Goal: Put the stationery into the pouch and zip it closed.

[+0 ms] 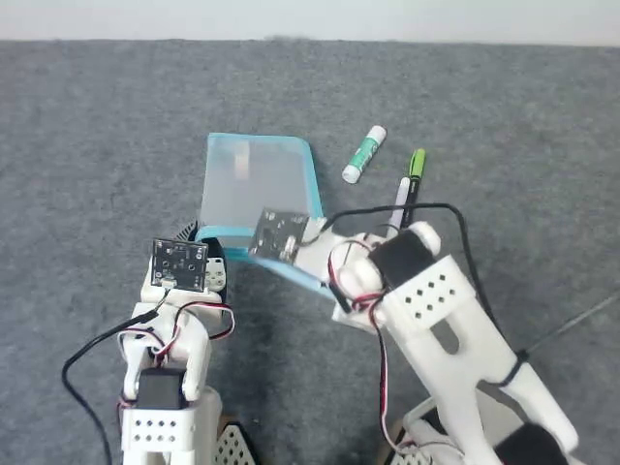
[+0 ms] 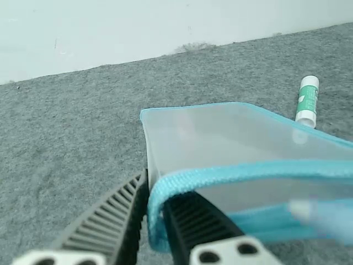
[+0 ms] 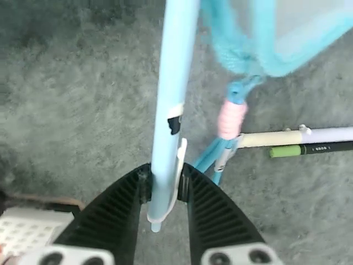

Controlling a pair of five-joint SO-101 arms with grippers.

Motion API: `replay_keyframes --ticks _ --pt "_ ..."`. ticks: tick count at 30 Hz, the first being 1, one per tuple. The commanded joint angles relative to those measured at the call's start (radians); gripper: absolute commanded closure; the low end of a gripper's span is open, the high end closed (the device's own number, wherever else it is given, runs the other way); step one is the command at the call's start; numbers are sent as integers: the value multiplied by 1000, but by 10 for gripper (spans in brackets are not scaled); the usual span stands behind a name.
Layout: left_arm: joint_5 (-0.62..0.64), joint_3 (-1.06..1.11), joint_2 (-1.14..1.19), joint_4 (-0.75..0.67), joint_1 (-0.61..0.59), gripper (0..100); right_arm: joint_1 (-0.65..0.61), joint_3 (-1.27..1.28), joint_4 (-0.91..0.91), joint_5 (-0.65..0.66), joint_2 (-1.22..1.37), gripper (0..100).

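The right hand (image 3: 164,172) is pinching a light-blue pen (image 3: 177,72) whose long axis is pointing toward the pouch (image 3: 287,33) just ahead, whose rim the left hand (image 2: 155,194) is gripping.

Table (image 1: 97,126) covered in grey felt-like cloth. Lying flat on it: white glue stick (image 1: 364,155) with green label, and near that, a green-capped black pen (image 1: 415,174) and a pale pen (image 1: 399,201), side by side, touching

High view looking down, both wrist views low and close, sharing pouch (image 1: 254,179)
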Motion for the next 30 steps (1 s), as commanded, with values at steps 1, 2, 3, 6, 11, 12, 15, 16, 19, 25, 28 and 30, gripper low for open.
replay_keyframes --ticks 1,2,3,6,11,12,15,16,19,25,28,30 --pt "-6 -10 -2 -6 9 988 -8 3 1 26 -41 992" --pt "-6 -10 -2 -6 9 988 -7 3 -2 15 -41 992" --pt "-6 -10 -2 -6 9 988 -5 3 -8 6 -41 992" --pt "-5 -10 -2 -6 9 988 -5 -3 -16 -26 -41 992" --pt "-5 -10 -2 -6 9 988 -4 -31 -12 -40 -39 992" --pt "-5 -10 -2 -6 9 988 -2 -37 -10 -40 -39 992" --pt "-5 -10 -5 5 9 988 -2 -49 -10 -40 -30 992" --pt "-5 -10 -5 5 9 988 -2 -55 -8 -40 -18 992" --pt "-5 -10 -5 5 9 988 8 -83 -8 -40 50 992" --pt "-5 -10 -5 5 9 988 82 -233 5 -81 197 991" --pt "-5 -10 -5 5 9 988 93 -344 58 -100 283 991" --pt "-5 -10 -5 5 9 988 90 -428 104 -138 344 991"
